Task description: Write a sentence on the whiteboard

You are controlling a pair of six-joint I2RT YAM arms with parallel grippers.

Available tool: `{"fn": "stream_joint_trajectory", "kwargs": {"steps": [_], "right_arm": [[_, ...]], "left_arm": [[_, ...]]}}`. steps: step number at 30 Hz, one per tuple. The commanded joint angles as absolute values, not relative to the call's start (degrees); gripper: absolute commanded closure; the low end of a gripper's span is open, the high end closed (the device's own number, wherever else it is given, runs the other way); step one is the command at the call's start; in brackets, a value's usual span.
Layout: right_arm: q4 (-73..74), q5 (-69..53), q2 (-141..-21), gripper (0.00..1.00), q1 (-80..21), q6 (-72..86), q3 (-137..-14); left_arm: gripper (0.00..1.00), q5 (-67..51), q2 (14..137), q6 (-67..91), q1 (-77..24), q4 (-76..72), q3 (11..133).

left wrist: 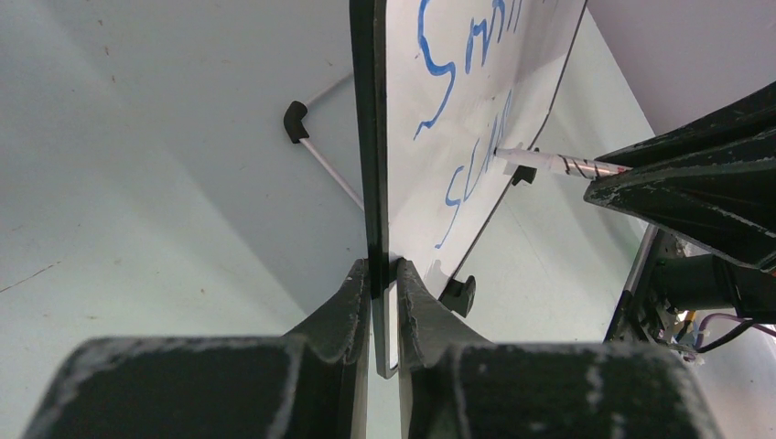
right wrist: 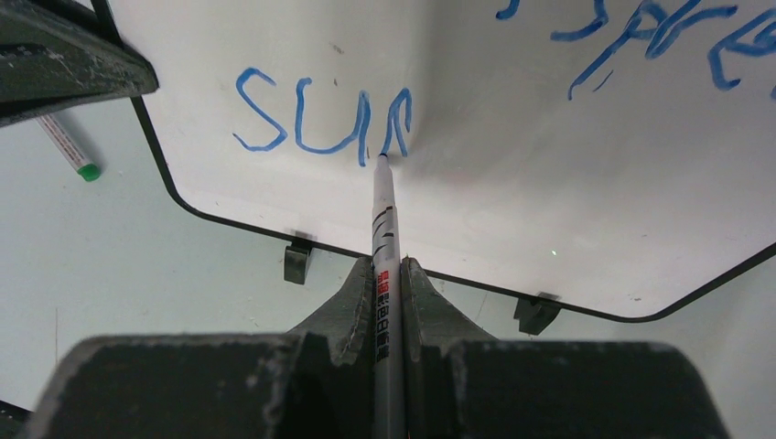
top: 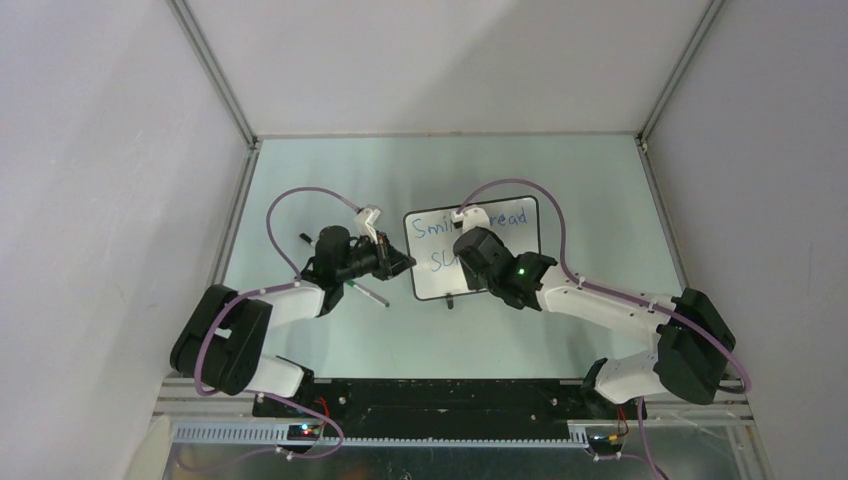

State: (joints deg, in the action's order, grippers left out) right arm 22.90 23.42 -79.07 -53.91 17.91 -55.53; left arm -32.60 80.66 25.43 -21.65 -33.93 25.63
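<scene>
Pale green tabletop (top: 600,200) inside grey walls. Near the left arm, a loose green-tipped pen (top: 372,296) lying flat. Left gripper (left wrist: 382,270) pinched narrow onto the left edge of the whiteboard (right wrist: 512,183), mid-table on small black feet. Right gripper (right wrist: 388,270) clamped tight on a marker (right wrist: 384,215), tip touching the board at the end of "sun", second line of the blue sentence (right wrist: 316,146), beneath a partly hidden top line.

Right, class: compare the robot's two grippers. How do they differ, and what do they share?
The left gripper clamps the black edge of the whiteboard; the right gripper pinches a marker. The left gripper meets the whiteboard edge-on; the right gripper faces its written side. Both are shut on what they hold.
</scene>
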Motion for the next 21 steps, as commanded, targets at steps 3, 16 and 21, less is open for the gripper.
{"fn": "stream_joint_trajectory", "kwargs": {"steps": [3, 16, 21], "right_arm": [[21.43, 24.19, -79.99, 1.00, -52.70, 16.14, -60.03], [21.96, 24.01, -80.33, 1.00, -50.99, 15.43, -62.03], [23.02, 24.33, -79.84, 1.00, -49.74, 15.93, -62.05]], "left_arm": [[0.94, -31.45, 79.90, 23.01, -22.35, -31.48, 26.54], [0.94, -31.32, 79.91, 22.93, -22.49, -31.30, 26.63], [0.94, -31.29, 79.97, 22.85, -22.47, -31.21, 26.63]]}}
